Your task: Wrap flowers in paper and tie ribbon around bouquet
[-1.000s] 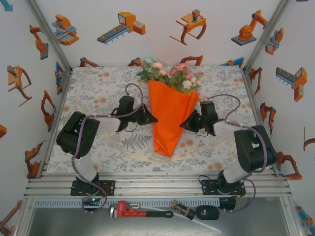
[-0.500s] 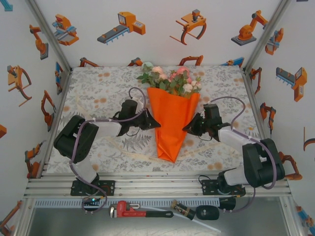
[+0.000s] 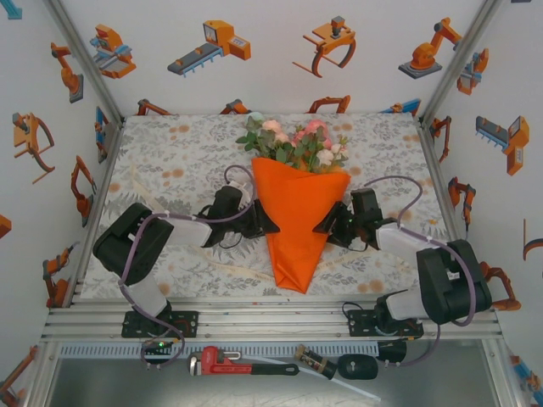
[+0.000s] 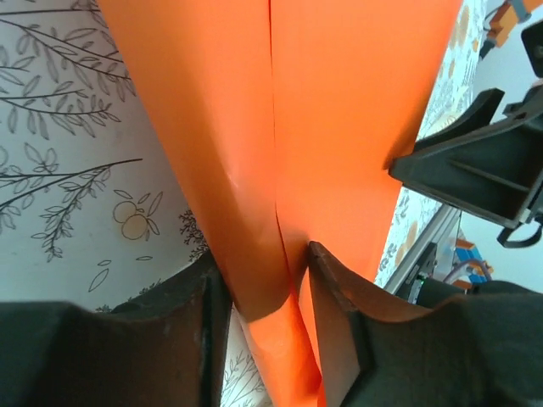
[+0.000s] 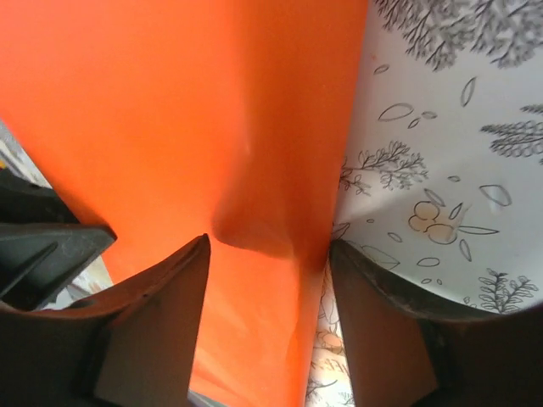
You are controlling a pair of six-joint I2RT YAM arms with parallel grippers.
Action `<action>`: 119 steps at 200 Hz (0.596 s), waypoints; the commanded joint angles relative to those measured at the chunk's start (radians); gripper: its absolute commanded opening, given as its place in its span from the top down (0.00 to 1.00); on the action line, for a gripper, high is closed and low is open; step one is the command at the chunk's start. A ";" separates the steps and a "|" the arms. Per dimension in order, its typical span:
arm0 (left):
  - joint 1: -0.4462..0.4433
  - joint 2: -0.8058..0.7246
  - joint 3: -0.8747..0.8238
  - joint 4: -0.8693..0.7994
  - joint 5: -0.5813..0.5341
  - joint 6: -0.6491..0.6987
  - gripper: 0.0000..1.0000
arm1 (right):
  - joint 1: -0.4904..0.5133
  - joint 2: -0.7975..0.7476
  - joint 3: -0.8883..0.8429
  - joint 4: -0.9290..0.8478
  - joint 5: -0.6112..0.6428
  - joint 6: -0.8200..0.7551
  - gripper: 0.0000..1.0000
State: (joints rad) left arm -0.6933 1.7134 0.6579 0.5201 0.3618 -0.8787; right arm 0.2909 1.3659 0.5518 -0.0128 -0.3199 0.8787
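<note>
As bouquet (image 3: pixel 299 216) lies flat, left gripper (image 3: pixel 271 227) — right gripper (image 3: pixel 321 227) too — straddles paper (image 4: pixel 339 102).

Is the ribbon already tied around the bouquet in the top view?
No: the ribbon lies loose on the tablecloth either side of the bouquet, with no band crossing its orange paper.

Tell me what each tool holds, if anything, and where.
A fold of the paper sits between each tool's jaws: left tool at its left edge, right tool at its right edge. Neither actually clamps it: both are opening.
</note>
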 commanded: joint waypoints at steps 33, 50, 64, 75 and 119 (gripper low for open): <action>0.017 -0.115 -0.028 -0.052 -0.076 0.033 0.36 | 0.005 -0.063 0.051 -0.097 0.086 -0.035 0.33; 0.020 -0.135 -0.034 -0.058 -0.080 0.039 0.31 | 0.005 -0.074 0.061 -0.112 0.086 -0.040 0.32; 0.024 -0.146 -0.039 -0.060 -0.077 0.040 0.28 | 0.005 -0.082 0.071 -0.124 0.088 -0.045 0.32; 0.026 -0.154 -0.041 -0.058 -0.072 0.044 0.26 | 0.005 -0.089 0.079 -0.136 0.092 -0.047 0.32; 0.035 -0.188 -0.017 -0.175 -0.095 0.083 0.22 | 0.002 -0.122 0.110 -0.178 0.101 -0.072 0.32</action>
State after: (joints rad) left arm -0.6659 1.5692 0.6277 0.4446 0.2905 -0.8551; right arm 0.2905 1.2747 0.6205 -0.1444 -0.2420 0.8398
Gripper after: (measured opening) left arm 0.771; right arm 0.674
